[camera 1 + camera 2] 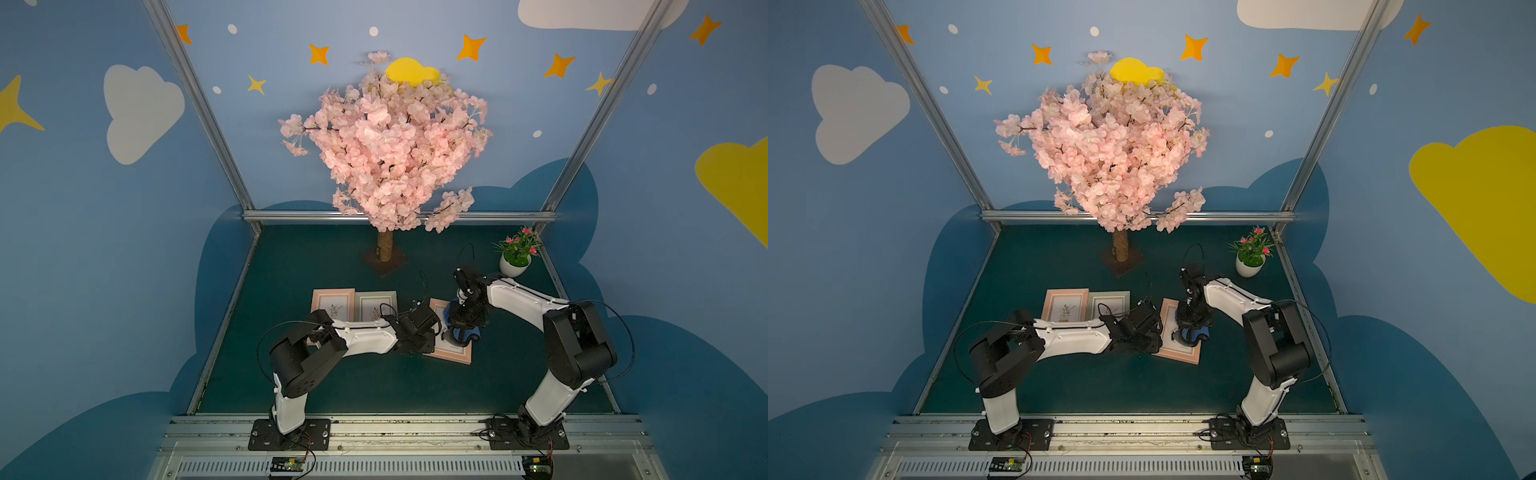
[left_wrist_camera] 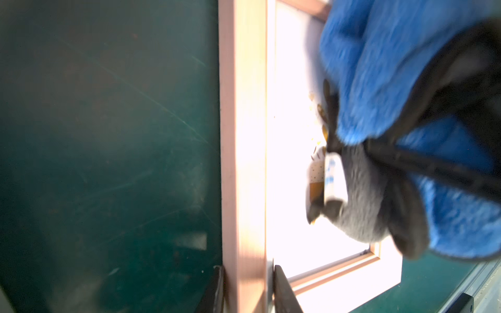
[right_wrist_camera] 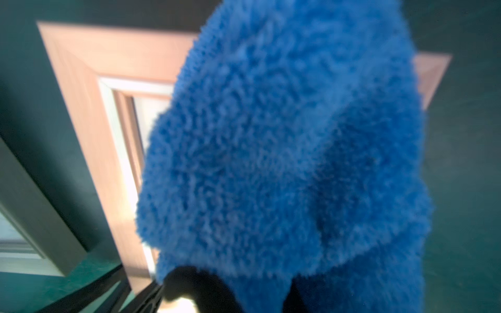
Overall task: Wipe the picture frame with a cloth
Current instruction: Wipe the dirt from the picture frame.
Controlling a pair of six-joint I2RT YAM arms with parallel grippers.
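Left pincer [image 2: 247, 281] clamps the picture frame [image 2: 244, 135], right pincer [image 1: 462, 323] grips the cloth [image 3: 284, 149] on it, other frames [image 1: 332, 305] beside.

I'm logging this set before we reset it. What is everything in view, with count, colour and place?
wiped frame: 1, pink, flat mid-table, under the cloth
spare pink frame: 1, pink, flat, left of centre
grey-green frame: 1, grey-green, beside the spare pink frame
cloth: 1, blue with dark grey reverse, bunched over the wiped frame
blossom tree: 1, pink with a brown trunk, rear centre
potted plant: 1, white pot with pink flowers, rear right corner
table mat: 1, dark green, under everything
left gripper: 1, black, jaws closed on the wiped frame's side rail
right gripper: 1, black, jaws shut on the cloth
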